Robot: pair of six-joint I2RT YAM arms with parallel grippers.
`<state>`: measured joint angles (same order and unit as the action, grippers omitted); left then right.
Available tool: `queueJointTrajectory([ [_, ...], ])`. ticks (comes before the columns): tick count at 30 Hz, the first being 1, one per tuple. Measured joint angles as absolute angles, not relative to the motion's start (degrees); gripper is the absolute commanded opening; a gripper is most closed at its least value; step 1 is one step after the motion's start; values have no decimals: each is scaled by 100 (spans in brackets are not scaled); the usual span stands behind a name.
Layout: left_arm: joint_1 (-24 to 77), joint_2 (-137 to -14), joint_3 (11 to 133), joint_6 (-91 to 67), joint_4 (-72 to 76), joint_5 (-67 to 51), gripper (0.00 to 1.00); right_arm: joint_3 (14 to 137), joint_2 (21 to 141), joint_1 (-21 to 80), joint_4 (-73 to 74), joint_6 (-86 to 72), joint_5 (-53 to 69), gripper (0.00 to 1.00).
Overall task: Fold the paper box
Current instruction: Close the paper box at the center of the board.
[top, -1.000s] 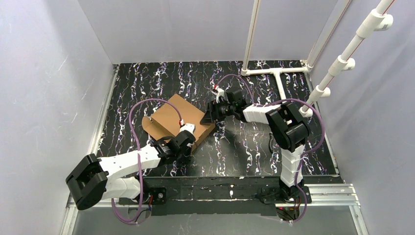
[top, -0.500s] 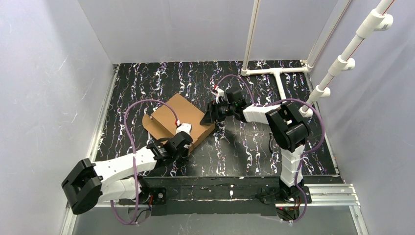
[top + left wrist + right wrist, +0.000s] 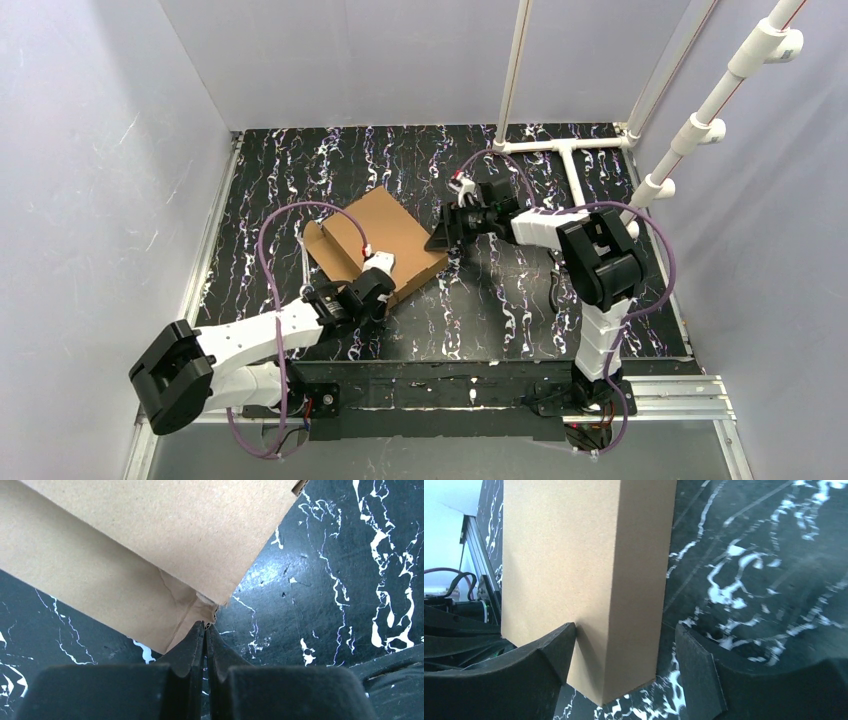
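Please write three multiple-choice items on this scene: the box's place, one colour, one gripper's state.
1. Where does the plain brown corrugated cardboard box lie on the black, white-veined table?
A) left of centre
B) far right corner
C) off the near edge

2. What colour is the thin cable looping above the left arm?
A) yellow
B) purple
C) green

3. How is the left gripper?
A) wide open
B) shut on a pen
C) shut, at the box's corner

1 A: the top view shows it left of mid-table.
2 B: it is purple against the table.
3 C: the jaws are closed with thin cardboard between.
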<state>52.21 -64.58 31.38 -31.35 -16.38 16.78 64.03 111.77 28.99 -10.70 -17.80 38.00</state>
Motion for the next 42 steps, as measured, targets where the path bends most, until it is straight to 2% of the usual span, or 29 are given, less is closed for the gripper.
queueJointTrajectory([
  [9,5190,-6764,3533,-2241,-1542,1704,0,6326,11098,2519,-980,-1706,3918,80],
  [17,4963,-6532,3330,-1667,-1125,1389,0,6326,10510,2320,-482,-672,3780,92],
  [20,4884,-6534,3236,-1555,-1031,1288,0,6342,10119,2211,-180,259,3964,97],
  [23,4869,-6536,3234,-1367,-906,1179,0,6366,9762,2200,276,1645,4418,98],
  [26,4869,-6587,3236,-1175,-760,1068,0,6309,9502,2248,738,3260,4987,98],
  [29,4869,-6689,3236,-1048,-659,972,0,6287,9443,2401,1732,5522,5358,98],
  [31,4869,-6729,3236,-1002,-615,934,0,6287,9526,2571,2399,6775,5474,97],
  [34,4869,-6729,3236,-980,-569,934,0,6287,9692,2862,2902,7918,5551,86],
  [42,4869,-6689,3227,-913,-445,1063,0,6285,9915,3236,2265,7996,5096,75],
])
